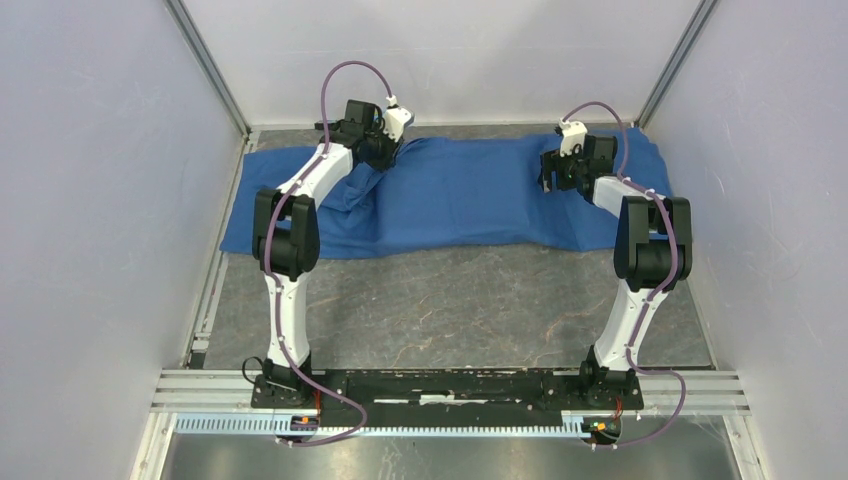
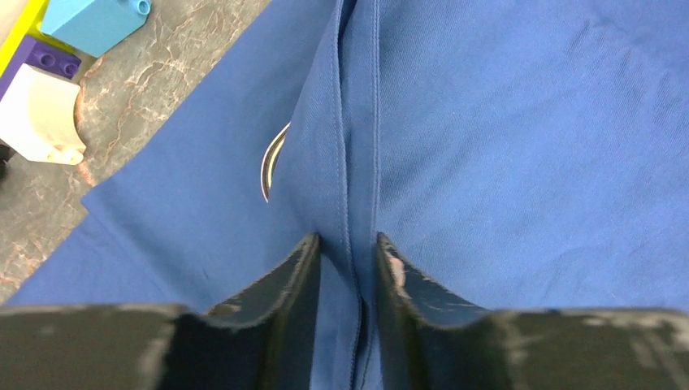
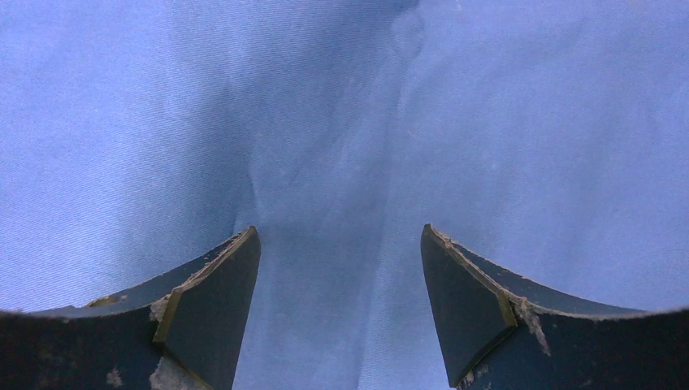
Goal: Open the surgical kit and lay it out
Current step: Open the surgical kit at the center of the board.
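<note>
The surgical kit's blue cloth wrap [image 1: 470, 195] lies spread in a wide band across the far part of the table. My left gripper [image 1: 386, 152] is down on its far left part. In the left wrist view its narrow jaws [image 2: 348, 244] are closing on a raised, hemmed fold of the cloth [image 2: 357, 146]. A curved metal instrument tip [image 2: 272, 162] peeks out from under that fold. My right gripper [image 1: 555, 172] hovers over the right part of the wrap. It stands open [image 3: 337, 231] with only flat cloth [image 3: 341, 122] below. The tray and packets are hidden.
Toy blocks lie on the marbled table [image 2: 162, 57] beside the cloth's far edge: a light blue one [image 2: 93, 23], a purple one [image 2: 45, 57] and a white curved one [image 2: 36, 114]. White walls enclose the table [image 1: 450, 310] on three sides.
</note>
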Motion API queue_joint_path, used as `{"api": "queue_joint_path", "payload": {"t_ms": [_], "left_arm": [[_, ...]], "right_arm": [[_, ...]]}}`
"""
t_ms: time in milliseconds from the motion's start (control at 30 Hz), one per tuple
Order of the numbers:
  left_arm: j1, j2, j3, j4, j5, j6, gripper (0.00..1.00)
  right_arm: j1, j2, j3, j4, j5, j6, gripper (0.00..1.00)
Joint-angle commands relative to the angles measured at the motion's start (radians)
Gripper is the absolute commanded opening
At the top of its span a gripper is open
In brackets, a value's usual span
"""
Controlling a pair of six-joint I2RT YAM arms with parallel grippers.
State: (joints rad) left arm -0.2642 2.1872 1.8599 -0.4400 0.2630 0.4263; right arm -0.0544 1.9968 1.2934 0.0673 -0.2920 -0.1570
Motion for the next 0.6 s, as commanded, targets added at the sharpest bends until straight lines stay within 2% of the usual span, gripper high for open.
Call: {"api": "queue_joint_path", "payload": {"t_ms": [0, 133, 333, 567], "left_arm": [[0.0, -0.006, 0.042, 0.024, 0.004, 0.017, 0.29], [-0.001, -0.01, 0.057, -0.002, 0.018, 0.032, 0.03], [-0.01, -0.143, -0.021, 0.004, 0.099, 0.096, 0.02], [-0.11, -0.436, -0.323, -0.02, 0.148, 0.317, 0.02]], "right_arm": [[-0.002, -0.048, -0.004, 0.026, -0.008, -0.015, 0.79], [-0.002, -0.063, 0.005, 0.021, -0.018, -0.012, 0.79], [-0.002, -0.138, 0.008, 0.044, -0.096, -0.008, 0.79], [-0.002, -0.236, -0.012, 0.072, -0.389, -0.064, 0.8]]}}
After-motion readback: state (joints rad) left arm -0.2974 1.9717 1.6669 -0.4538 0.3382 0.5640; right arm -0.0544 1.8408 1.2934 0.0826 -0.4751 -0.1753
